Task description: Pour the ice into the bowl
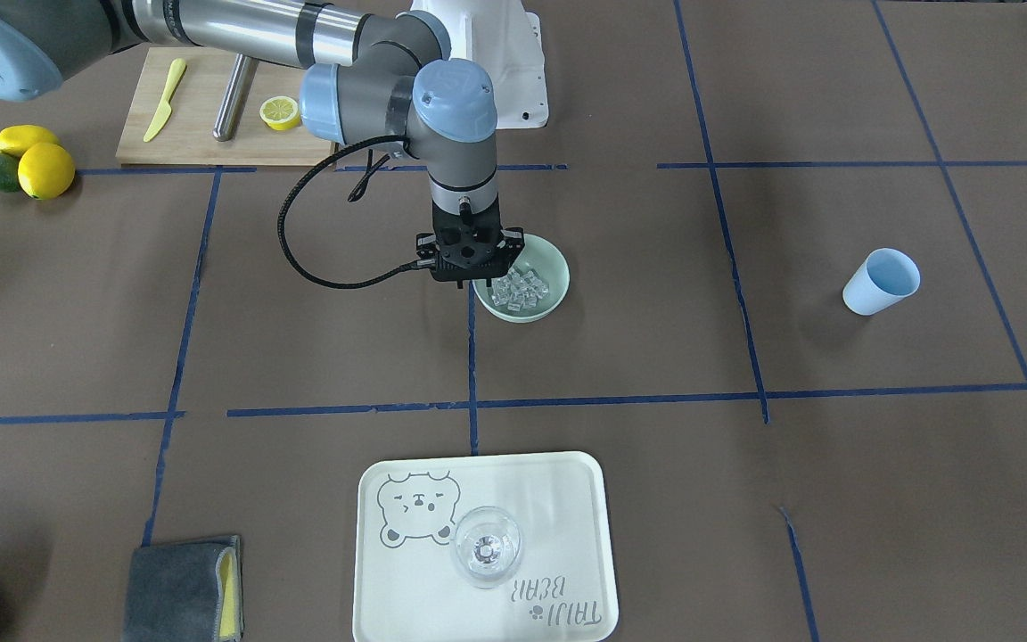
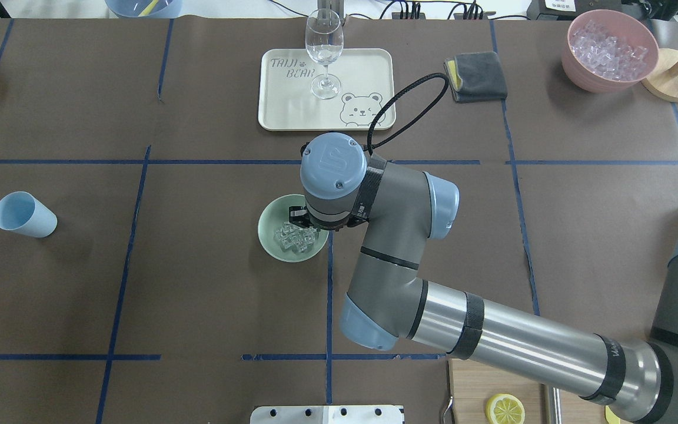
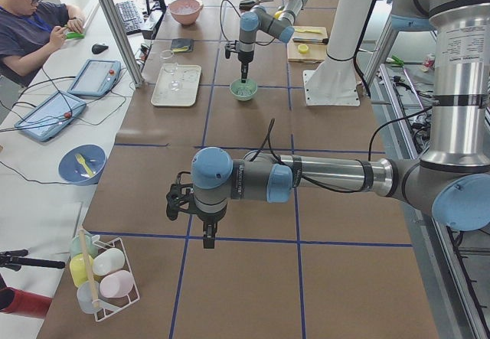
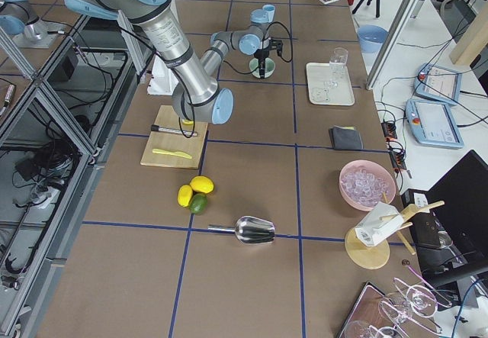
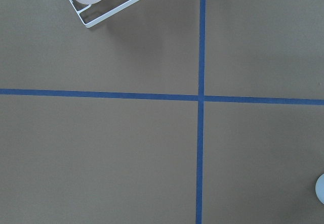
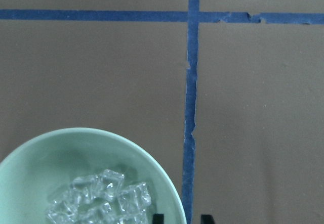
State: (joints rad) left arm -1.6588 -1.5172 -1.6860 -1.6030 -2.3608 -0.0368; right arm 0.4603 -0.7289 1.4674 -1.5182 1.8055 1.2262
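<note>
Near the worktop's (image 1: 834,499) centre, ice cubes (image 1: 521,287) lie heaped in the mint-green bowl (image 1: 558,267). The right tool (image 1: 474,280) hangs over its rim, fingers parted. The left tool (image 3: 205,236) hovers near the left end; I cannot tell its state.

Brown table (image 1: 834,285), blue tape grid (image 1: 620,399); white side desk (image 3: 34,201), aluminium posts (image 3: 113,17).

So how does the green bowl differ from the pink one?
The green bowl is smaller than the pink bowl. The green bowl holds a small pile of ice with bare wall showing above it, while the pink bowl is filled nearly to its rim. The green bowl stands mid-table, and the pink bowl stands by the far edge on the robot's right. Both are round, upright and hold ice.
</note>
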